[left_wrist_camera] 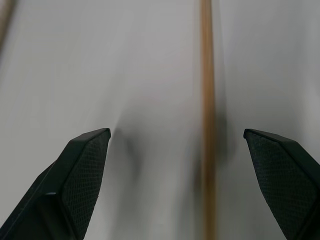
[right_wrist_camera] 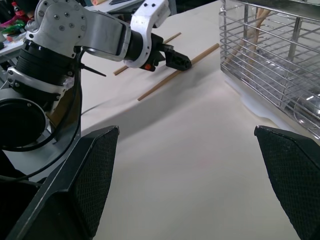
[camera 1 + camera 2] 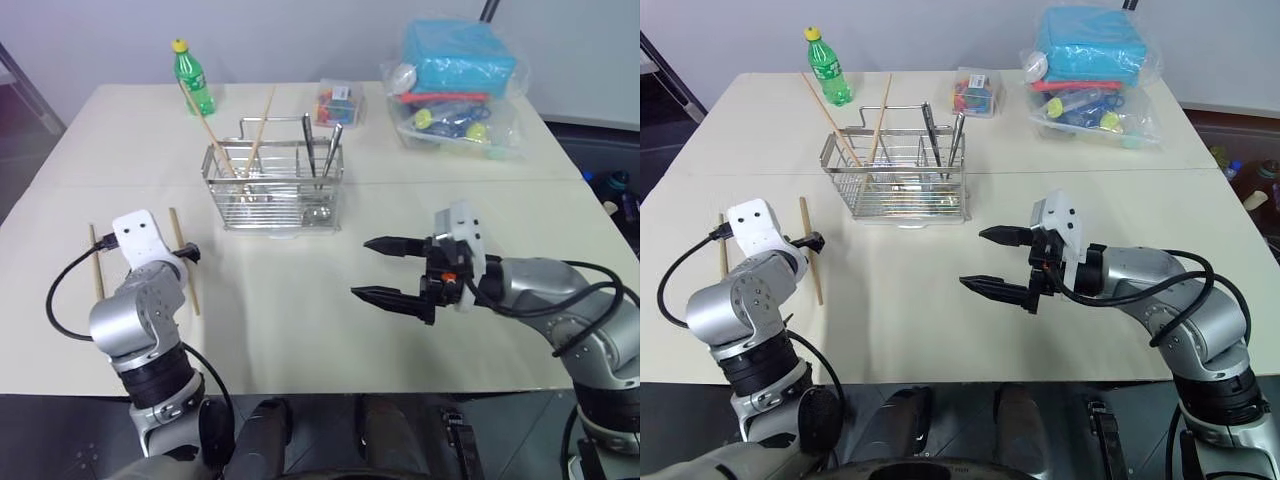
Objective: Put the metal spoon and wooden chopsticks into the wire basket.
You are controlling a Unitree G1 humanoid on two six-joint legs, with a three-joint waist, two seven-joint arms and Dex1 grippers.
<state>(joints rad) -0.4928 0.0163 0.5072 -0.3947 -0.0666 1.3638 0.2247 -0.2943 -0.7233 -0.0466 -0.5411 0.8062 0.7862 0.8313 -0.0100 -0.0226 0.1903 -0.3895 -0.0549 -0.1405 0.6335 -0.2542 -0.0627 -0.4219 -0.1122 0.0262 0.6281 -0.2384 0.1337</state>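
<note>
Left wrist view gives you one wooden chopstick [image 1: 207,100] lying flat on the table [image 1: 125,75], its long axis running straight away along the line of the fingers [image 1: 85,170] and sitting between them, nearer one fingertip than the other. Your left gripper [image 3: 190,252] is spread wide and grips nothing; its tips hang just over that stick. From the head camera, this chopstick [image 3: 184,262] runs roughly front to back, and a second loose chopstick [image 3: 96,262] lies nearly parallel on the outer side of the wrist, apart from the first.

Ahead of the left gripper and toward the table's middle stands the wire basket [image 3: 272,190]. Two more chopsticks [image 3: 232,135] lean in it at its left end, tips up and splayed apart. Dark metal handles [image 3: 322,148] stand at its right end; whether one is the spoon, you cannot tell.

Your right gripper [image 3: 388,268] is also spread wide and empty, pointing left over bare table, well clear of the basket.
</note>
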